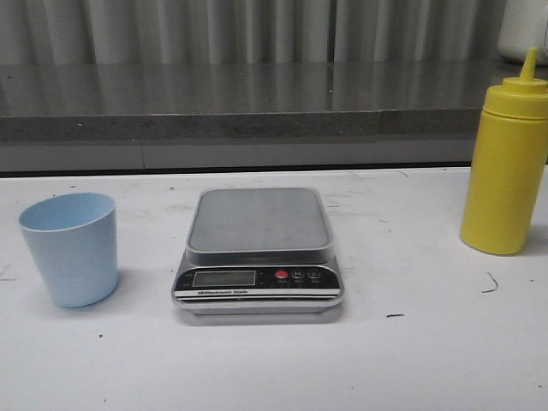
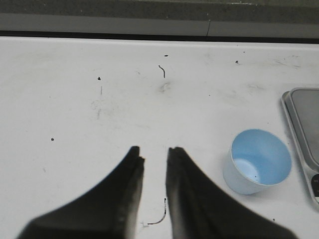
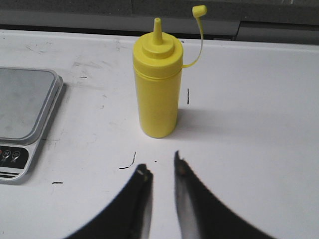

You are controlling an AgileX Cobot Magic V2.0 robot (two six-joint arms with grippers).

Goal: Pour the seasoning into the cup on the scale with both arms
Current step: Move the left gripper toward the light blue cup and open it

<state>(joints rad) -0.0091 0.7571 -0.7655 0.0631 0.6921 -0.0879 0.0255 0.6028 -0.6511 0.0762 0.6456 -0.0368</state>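
matt blue plastic cup (image 1: 70, 248), brushed steel scale (image 1: 258, 250), glossy yellow bottle (image 1: 507, 167)

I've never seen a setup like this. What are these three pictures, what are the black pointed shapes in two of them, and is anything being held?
One moment, seen by three cameras on a two-armed robot. The front view looks forward over a white table: a pale-blue cup on the left, a kitchen scale in the middle, a yellow squeeze bottle on the right. The other two cameras sit on the wrists. The black shapes are gripper fingers: the left gripper near the cup, the right gripper facing the bottle. Both are slightly open and hold nothing. The scale's platform is bare.
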